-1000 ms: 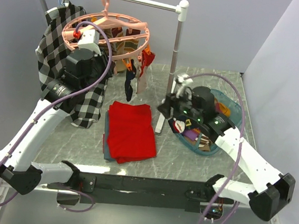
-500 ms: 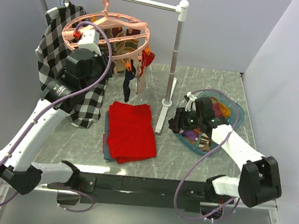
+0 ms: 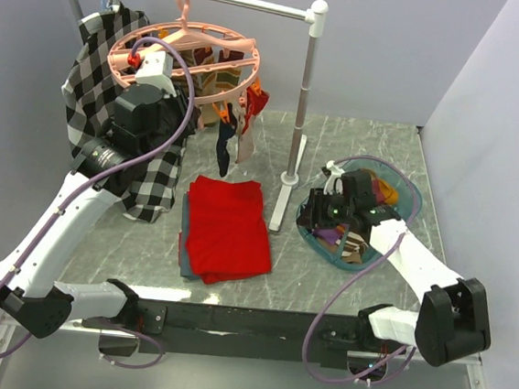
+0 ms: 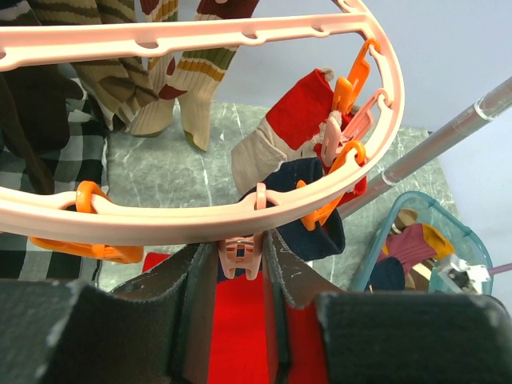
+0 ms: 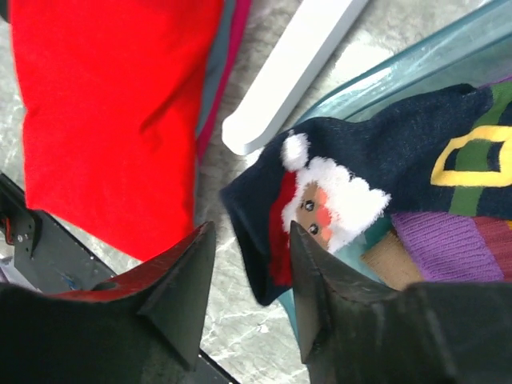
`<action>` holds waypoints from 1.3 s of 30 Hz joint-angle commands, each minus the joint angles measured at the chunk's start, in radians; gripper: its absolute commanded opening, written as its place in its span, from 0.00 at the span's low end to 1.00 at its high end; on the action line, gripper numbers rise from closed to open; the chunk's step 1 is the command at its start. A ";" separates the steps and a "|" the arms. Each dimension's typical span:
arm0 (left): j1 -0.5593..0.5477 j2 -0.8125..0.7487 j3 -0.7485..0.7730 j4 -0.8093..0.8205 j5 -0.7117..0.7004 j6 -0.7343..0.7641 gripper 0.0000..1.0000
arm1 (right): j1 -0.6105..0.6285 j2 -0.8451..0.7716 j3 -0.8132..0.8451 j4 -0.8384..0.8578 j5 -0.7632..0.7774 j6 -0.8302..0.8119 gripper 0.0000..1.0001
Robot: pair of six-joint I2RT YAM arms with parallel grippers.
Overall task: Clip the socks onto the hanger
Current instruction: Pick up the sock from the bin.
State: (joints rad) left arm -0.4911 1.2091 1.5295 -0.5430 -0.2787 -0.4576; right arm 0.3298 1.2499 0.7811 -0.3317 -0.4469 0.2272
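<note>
L arm: raised at the hanger (image 3: 187,39), far-left corner of desk (image 3: 357,139), in front of the checked shirt (image 3: 91,77).
L hand (image 4: 238,240): pressed onto a pink clip (image 4: 240,256) hanging from the near ring; one finger each side, both look to be touching it, so prob. squeezing it.
Hung socks: several already on the ring, e.g. red one (image 4: 292,120) at its right side; striped brown ones further back.
Red cloth (image 3: 227,228): folded flat mid-desk, between the two arms; not part of the job.
Rail stand (image 3: 296,115): its post and foot stand between hanger and basket.
R hand (image 5: 250,232): fingers part-spread, nothing pinched yet; the cuff of the Santa sock (image 5: 336,184) lies in the gap.
Key relation: sock's long axis runs from that cuff up and right into the basket (image 3: 408,195), cuff draped over the near-left rim; fingers straddle the cuff's edge along the sock's length.
Loose socks (image 3: 342,239): piled in basket, R side of desk, well apart from hanger.
Nearer arm: R for the sock; L for the clip.
Next (judgement): close on cuff, lift, carry left round the post to the held clip.
Views: R wrist shows cuff between the fingers; overhead hides that under the hand but shows the route. L wrist alone shows the clip grip.
</note>
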 commanded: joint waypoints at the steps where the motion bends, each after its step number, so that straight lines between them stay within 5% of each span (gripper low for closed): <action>1: 0.005 -0.011 0.015 0.037 0.019 0.004 0.10 | -0.012 -0.056 0.034 -0.027 -0.013 -0.019 0.50; 14: 0.003 -0.017 0.017 0.031 0.016 0.005 0.10 | -0.048 -0.087 -0.016 -0.004 -0.012 -0.011 0.38; 26: 0.003 -0.014 0.020 0.032 0.024 0.002 0.10 | -0.055 -0.086 -0.022 0.003 -0.001 -0.032 0.00; 35: 0.005 -0.013 0.026 0.038 0.038 -0.003 0.10 | -0.009 -0.211 0.104 0.026 -0.059 0.075 0.00; 39: 0.005 -0.014 0.024 0.043 0.042 -0.006 0.10 | 0.119 -0.224 0.208 0.082 -0.030 0.159 0.00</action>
State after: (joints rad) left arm -0.4911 1.2091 1.5295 -0.5426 -0.2577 -0.4610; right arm 0.3428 1.0637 0.8566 -0.3481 -0.4725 0.2916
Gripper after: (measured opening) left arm 0.299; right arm 0.007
